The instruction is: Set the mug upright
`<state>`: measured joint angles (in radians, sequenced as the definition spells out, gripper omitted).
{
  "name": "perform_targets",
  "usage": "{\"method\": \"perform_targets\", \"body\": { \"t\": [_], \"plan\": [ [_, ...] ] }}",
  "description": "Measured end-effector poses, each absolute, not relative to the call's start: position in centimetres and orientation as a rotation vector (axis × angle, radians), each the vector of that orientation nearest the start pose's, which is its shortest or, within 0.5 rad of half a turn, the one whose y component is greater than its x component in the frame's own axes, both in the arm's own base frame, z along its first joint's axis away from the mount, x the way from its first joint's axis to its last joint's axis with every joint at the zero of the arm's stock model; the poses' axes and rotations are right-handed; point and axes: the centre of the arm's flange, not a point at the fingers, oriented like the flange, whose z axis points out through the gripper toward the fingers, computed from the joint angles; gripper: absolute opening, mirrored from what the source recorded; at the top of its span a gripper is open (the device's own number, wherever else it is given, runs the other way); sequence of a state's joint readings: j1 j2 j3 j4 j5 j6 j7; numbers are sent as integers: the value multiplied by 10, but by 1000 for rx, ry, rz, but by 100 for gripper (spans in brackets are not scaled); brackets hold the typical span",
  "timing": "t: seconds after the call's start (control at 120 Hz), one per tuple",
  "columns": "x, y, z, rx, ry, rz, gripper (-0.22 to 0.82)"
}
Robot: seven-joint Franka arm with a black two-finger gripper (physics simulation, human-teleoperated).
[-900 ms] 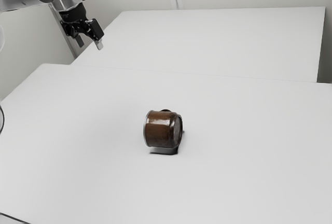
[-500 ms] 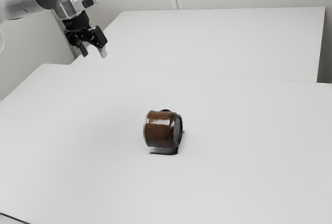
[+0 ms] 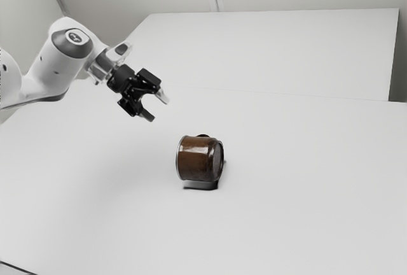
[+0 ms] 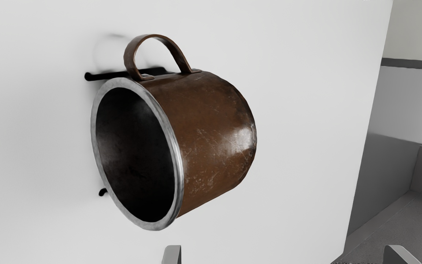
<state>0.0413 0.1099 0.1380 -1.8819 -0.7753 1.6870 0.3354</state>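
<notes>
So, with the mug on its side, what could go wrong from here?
The mug lies on its round side, so a nudge from the open claw might roll it. Its handle juts out and could catch on the claw. The shiny brown wall may slip during tipping.

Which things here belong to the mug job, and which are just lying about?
For the job:
mug, on its side
gripper, open, clear of the mug
table, under the mug

Just there:
thin dark cord, at the table's near edge in the exterior view
white surface behind the table
</notes>
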Motion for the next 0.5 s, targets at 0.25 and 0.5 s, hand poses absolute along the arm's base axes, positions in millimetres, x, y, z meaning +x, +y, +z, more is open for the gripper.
{"method": "perform_targets", "body": {
  "t": [0.25,0.5],
  "plan": [
    [560,26,383,2195,125,-149,60],
    [559,22,345,2115,109,-133,60]
  ]
}}
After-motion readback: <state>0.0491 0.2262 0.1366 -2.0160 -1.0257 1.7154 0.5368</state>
